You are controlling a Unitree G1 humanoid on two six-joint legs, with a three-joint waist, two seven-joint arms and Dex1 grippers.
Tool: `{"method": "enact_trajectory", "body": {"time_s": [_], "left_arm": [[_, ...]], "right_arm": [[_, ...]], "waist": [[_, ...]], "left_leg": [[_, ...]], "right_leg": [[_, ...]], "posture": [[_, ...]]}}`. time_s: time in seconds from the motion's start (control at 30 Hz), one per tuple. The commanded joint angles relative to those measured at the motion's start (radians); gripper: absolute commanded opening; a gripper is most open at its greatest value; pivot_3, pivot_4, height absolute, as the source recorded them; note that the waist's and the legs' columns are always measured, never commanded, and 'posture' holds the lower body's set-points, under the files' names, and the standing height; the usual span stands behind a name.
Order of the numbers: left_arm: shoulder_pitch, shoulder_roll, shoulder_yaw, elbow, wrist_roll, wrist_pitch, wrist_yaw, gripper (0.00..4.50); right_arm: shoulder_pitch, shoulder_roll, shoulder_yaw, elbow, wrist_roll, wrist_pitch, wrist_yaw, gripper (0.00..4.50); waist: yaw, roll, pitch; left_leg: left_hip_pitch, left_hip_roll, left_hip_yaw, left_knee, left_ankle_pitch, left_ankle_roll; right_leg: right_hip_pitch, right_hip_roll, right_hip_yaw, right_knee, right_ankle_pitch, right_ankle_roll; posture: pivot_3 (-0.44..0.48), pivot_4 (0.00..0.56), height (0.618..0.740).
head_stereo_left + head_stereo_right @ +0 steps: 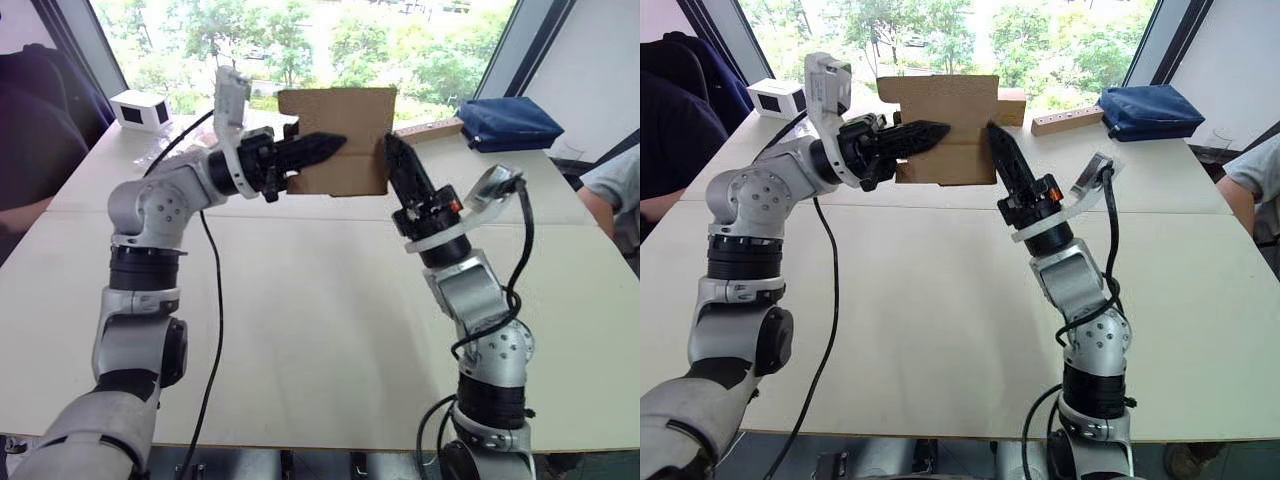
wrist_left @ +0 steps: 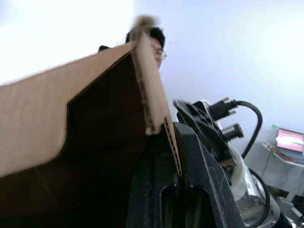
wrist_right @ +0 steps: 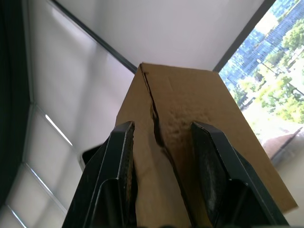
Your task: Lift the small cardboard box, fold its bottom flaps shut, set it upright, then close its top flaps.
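The small cardboard box (image 1: pixel 340 125) is held in the air above the far half of the table, broad face toward me. My left gripper (image 1: pixel 335 146) reaches in from the left and is shut on a cardboard wall of the box; the left wrist view shows the corrugated edge (image 2: pixel 161 118) pinched between its fingers (image 2: pixel 199 161). My right gripper (image 1: pixel 392 150) points up against the box's right side. In the right wrist view its fingers (image 3: pixel 121 156) stand apart, open, with a creased cardboard face (image 3: pixel 190 104) behind them.
A white box with dark panels (image 1: pixel 140 108) sits at the table's far left. A blue bag (image 1: pixel 505 122) and a wooden block (image 1: pixel 430 128) lie at the far right. People sit at the left (image 1: pixel 30 130) and right (image 1: pixel 612 190) edges. The pale table (image 1: pixel 320 320) stretches below.
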Motion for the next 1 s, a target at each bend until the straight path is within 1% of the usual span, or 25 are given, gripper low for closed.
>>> {"method": "enact_trajectory", "body": {"time_s": [0.03, 0.13, 0.23, 0.33, 0.37, 0.43, 0.63, 0.77, 1.0], "left_arm": [[-0.018, 0.013, 0.014, -0.04, -0.018, -0.002, -0.019, 0.0], [-0.021, 0.017, 0.017, -0.038, -0.019, 0.0, -0.022, 0.0], [-0.022, 0.016, 0.017, -0.036, -0.018, -0.001, -0.022, 0.0], [-0.017, 0.014, 0.015, -0.046, -0.022, 0.004, -0.02, 0.0], [-0.016, 0.014, 0.013, -0.049, -0.022, 0.005, -0.02, 0.0], [-0.014, 0.013, 0.012, -0.053, -0.023, 0.008, -0.02, 0.0], [-0.007, 0.016, 0.003, -0.071, -0.024, 0.021, -0.029, 0.0], [0.002, 0.025, -0.011, -0.08, -0.017, 0.029, -0.048, 0.0], [0.02, 0.04, -0.069, -0.084, 0.02, 0.017, -0.099, 0.0]], "right_arm": [[0.007, -0.037, -0.03, -0.058, 0.058, 0.014, 0.019, 1.91], [0.019, -0.066, -0.069, -0.053, 0.096, 0.008, 0.022, 1.91], [0.022, -0.059, -0.086, -0.045, 0.119, -0.007, 0.012, 1.91], [0.024, -0.044, -0.083, -0.028, 0.1, -0.024, 0.008, 1.17], [0.023, -0.04, -0.08, -0.022, 0.085, -0.03, 0.009, 0.86], [0.02, -0.034, -0.077, -0.009, 0.059, -0.041, 0.005, 0.04], [-0.015, -0.037, -0.058, 0.024, 0.005, -0.048, 0.026, 0.04], [-0.033, -0.069, -0.03, 0.012, 0.038, 0.01, 0.069, 0.04], [-0.001, -0.117, 0.027, -0.019, 0.029, 0.094, 0.12, 0.04]], "waist": [[0.0, 0.0, 0.0], [0.0, 0.0, 0.0], [0.001, 0.0, 0.0], [0.001, 0.0, 0.0], [0.0, 0.0, 0.0], [0.0, 0.0, 0.0], [0.0, 0.0, 0.0], [0.0, 0.0, 0.0], [0.001, 0.0, 0.0]], "left_leg": [[0.0, 0.0, 0.0, 0.0, 0.0, 0.0], [0.0, 0.0, 0.0, 0.0, 0.0, 0.0], [0.0, 0.0, 0.0, 0.0, 0.0, 0.0], [0.0, 0.0, 0.0, 0.0, 0.0, 0.0], [0.0, 0.0, 0.0, 0.0, 0.0, 0.0], [0.0, 0.0, 0.0, 0.0, 0.0, 0.0], [0.0, 0.0, 0.0, 0.0, 0.0, 0.0], [0.0, 0.0, 0.0, 0.0, 0.0, 0.0], [0.0, 0.0, 0.0, 0.0, 0.0, 0.0]], "right_leg": [[0.0, 0.0, 0.0, 0.0, 0.0, 0.0], [0.0, 0.0, 0.0, 0.0, 0.0, 0.0], [0.0, 0.0, 0.0, 0.0, 0.0, 0.0], [0.0, 0.0, 0.0, 0.0, 0.0, 0.0], [0.0, 0.0, 0.0, 0.0, 0.0, 0.0], [0.0, 0.0, 0.0, 0.0, 0.0, 0.0], [0.0, 0.0, 0.0, 0.0, 0.0, 0.0], [0.0, 0.0, 0.0, 0.0, 0.0, 0.0], [0.0, 0.0, 0.0, 0.0, 0.0, 0.0]], "posture": [[0.0, 0.15, 0.74], [0.0, 0.15, 0.74], [0.0, 0.15, 0.74], [0.0, 0.15, 0.74], [0.0, 0.15, 0.74], [0.0, 0.15, 0.74], [0.0, 0.15, 0.74], [0.0, 0.15, 0.74], [0.0, 0.15, 0.74]]}}
